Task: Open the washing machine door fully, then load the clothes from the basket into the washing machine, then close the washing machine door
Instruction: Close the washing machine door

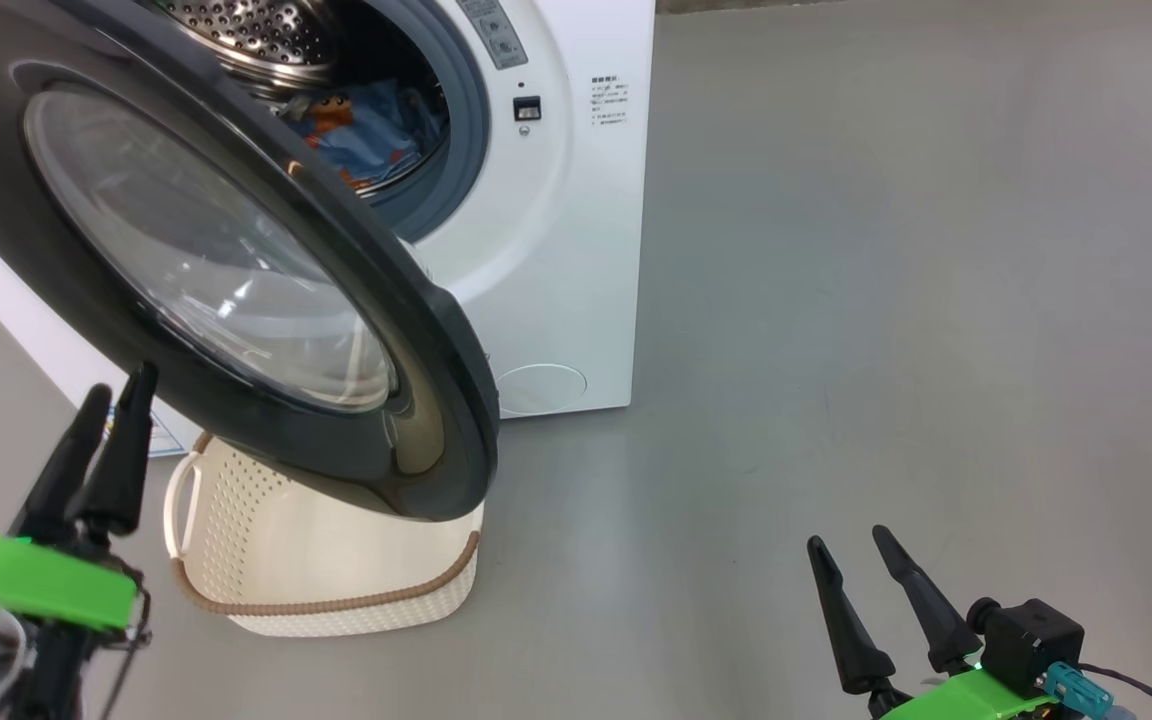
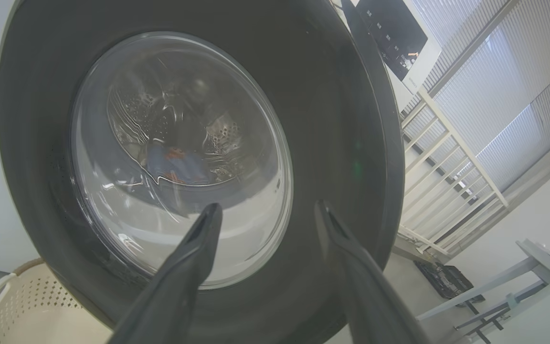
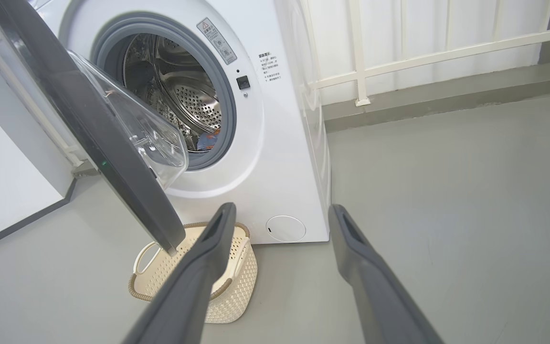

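The washing machine (image 1: 566, 250) stands with its door (image 1: 436, 400) swung partway out, black rim and glass bowl facing me. The clothes (image 1: 366, 130), blue with orange prints, lie inside the steel drum and show through the door glass as the clothes (image 2: 179, 165). The cream basket (image 1: 336, 605) sits on the floor under the door, and what shows of its inside is bare. My left gripper (image 1: 121, 385) is open just in front of the door's outer face (image 2: 332, 119), holding nothing. My right gripper (image 1: 848, 540) is open, low at the right and well away from the machine (image 3: 275, 157).
Open grey floor stretches to the right of the machine. A white railing (image 3: 361, 62) and a wall run behind it. A white wall panel (image 3: 7, 181) stands to the machine's left. Grey tables (image 2: 533, 267) show far off in the left wrist view.
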`<state>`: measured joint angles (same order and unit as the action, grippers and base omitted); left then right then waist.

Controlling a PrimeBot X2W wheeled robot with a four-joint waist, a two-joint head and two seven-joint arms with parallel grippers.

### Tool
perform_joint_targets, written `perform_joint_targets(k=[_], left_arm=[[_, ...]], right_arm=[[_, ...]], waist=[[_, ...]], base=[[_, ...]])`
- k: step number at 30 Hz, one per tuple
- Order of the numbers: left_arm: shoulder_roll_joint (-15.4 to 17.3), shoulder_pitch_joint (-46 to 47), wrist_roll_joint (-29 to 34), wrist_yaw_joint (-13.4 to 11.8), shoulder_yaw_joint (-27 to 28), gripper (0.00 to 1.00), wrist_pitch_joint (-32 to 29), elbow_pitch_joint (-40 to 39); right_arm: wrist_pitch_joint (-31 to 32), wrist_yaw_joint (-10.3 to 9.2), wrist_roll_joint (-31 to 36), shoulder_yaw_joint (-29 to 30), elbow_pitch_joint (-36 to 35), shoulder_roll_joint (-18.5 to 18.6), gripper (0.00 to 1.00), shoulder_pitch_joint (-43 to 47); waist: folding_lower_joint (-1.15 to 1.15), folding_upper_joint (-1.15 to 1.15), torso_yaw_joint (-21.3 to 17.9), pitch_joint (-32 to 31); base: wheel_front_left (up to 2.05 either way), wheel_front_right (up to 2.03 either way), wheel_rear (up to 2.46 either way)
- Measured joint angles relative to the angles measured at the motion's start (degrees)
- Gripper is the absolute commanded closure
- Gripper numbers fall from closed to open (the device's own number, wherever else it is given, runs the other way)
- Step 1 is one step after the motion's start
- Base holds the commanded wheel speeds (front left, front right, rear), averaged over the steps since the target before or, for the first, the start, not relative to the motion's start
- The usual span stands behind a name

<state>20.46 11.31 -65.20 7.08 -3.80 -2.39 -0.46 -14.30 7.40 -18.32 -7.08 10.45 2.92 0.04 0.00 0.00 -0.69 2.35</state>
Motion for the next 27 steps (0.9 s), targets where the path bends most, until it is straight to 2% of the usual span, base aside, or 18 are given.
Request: perform_joint_targets(k=[5, 9, 16, 18, 27], left_arm=[[6.01, -0.88, 5.86, 0.01, -7.32, 0.00, 13.23, 3.20], [8.60, -0.88, 11.33, 0.25, -9.04, 0.00, 16.47, 6.68], [8.21, -1.05, 21.52, 0.25, -5.67, 0.00, 16.88, 8.05], [8.05, -1.45, 22.74, 0.25, -5.16, 0.00, 16.97, 7.72], [4.31, -6.43, 31.65, 0.26, 0.66, 0.00, 17.02, 5.65]], right_arm=[[0.00, 0.00, 0.02, -0.02, -0.38, 0.00, 0.00, 0.00], [0.00, 0.00, 0.02, -0.05, -0.78, -0.01, 0.00, 0.00], [0.00, 0.00, 0.02, -0.05, -1.36, 0.00, 0.00, 0.01], [0.00, 0.00, 0.02, -0.04, -1.42, -0.01, 0.00, 0.01], [0.00, 0.00, 0.08, -0.01, -1.51, -0.01, 0.00, 0.01]], waist=[[0.00, 0.00, -0.04, -0.06], [0.00, 0.00, 0.07, -0.06], [0.00, 0.00, 0.27, 0.36], [0.00, 0.00, 0.28, 0.45], [0.00, 0.00, 0.36, 0.99]], base=[[0.00, 0.00, 0.00], [0.00, 0.00, 0.00], [0.00, 0.00, 0.00], [0.00, 0.00, 0.00], [0.00, 0.00, 0.00]])
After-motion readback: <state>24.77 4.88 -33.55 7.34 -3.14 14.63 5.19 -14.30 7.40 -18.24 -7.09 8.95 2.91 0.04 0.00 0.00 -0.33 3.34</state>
